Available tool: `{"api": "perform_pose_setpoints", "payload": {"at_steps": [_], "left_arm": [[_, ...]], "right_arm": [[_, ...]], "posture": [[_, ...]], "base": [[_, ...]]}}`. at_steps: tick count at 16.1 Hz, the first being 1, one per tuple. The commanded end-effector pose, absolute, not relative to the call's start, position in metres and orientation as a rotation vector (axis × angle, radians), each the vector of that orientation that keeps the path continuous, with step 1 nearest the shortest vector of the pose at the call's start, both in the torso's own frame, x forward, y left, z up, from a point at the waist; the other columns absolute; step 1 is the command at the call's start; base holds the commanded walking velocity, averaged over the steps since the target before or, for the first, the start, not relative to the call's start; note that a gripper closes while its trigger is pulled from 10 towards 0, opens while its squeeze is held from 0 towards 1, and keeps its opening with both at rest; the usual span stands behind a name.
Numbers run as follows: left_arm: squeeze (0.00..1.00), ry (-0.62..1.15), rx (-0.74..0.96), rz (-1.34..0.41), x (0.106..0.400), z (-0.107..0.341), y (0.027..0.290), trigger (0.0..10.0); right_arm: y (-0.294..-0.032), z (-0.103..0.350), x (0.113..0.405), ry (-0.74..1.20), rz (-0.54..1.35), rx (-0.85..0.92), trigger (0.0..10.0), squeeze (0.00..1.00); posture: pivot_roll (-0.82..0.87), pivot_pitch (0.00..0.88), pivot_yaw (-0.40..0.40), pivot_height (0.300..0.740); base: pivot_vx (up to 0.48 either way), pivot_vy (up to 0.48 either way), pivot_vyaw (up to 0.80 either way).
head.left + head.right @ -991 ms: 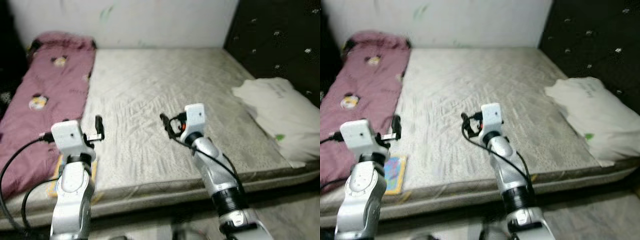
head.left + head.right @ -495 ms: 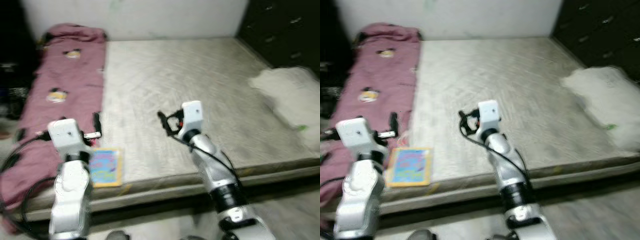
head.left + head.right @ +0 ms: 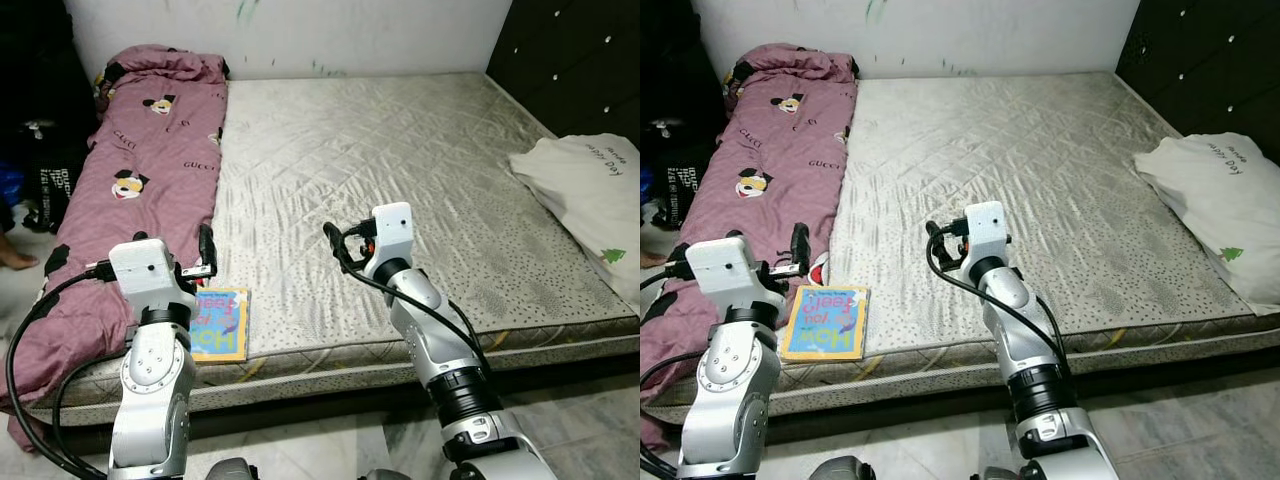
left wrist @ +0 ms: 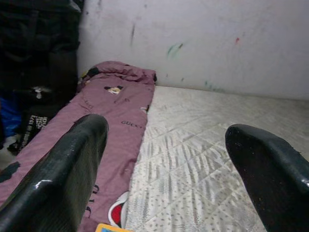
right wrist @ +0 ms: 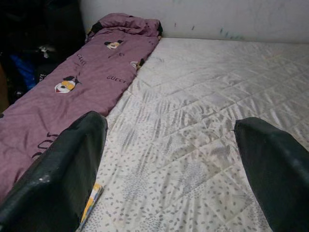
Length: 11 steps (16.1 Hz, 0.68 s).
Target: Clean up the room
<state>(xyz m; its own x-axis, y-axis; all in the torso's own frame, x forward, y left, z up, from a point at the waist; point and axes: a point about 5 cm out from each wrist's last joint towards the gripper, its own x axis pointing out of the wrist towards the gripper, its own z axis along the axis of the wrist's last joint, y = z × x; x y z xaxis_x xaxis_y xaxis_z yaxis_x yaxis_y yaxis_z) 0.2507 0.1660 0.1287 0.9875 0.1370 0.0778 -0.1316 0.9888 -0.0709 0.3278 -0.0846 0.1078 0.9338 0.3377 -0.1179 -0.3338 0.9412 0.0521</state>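
My view swung left and steadied, nothing tidied yet: the book [image 3: 824, 322] lay at the mattress [image 3: 1040, 170] edge below my left gripper [image 3: 205, 252], both grippers' [image 3: 334, 243] jaws wide, empty.

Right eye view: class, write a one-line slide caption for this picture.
Both grippers, left and right, open above a bare mattress, a children's book at its near edge beside a purple blanket.

"GUCCI" repeated on purple blanket [image 3: 150, 170], "Hello Day" on white pillow [image 3: 590, 185], book [image 3: 825, 322] title partly readable
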Motion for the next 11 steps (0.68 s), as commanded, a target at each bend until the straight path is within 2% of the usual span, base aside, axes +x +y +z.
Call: {"api": "perform_pose_setpoints", "payload": {"at_steps": [1, 8, 11], "left_arm": [[0.0, -0.096, -0.063, 0.13, 0.25, 0.1318, 0.1657, 10.0], [0.0, -0.088, -0.057, 0.129, 0.2506, 0.1306, 0.1659, 10.0], [0.0, -0.087, -0.048, 0.122, 0.2514, 0.1307, 0.1651, 10.0]], "right_arm": [[-0.0851, 0.1068, 0.3274, 0.131, 0.342, 0.03, 10.0, 0.0], [-0.0844, 0.1073, 0.3276, 0.127, 0.344, 0.026, 10.0, 0.0], [-0.0844, 0.1071, 0.3278, 0.127, 0.341, 0.027, 10.0, 0.0]], "posture": [[-0.01, 0.0, -0.014, 0.74], [-0.02, 0.0, -0.012, 0.74], [-0.02, 0.0, -0.01, 0.74]], "base": [[0.262, 0.0, 0.0], [0.287, 0.0, 0.0], [0.086, 0.0, 0.0]]}}
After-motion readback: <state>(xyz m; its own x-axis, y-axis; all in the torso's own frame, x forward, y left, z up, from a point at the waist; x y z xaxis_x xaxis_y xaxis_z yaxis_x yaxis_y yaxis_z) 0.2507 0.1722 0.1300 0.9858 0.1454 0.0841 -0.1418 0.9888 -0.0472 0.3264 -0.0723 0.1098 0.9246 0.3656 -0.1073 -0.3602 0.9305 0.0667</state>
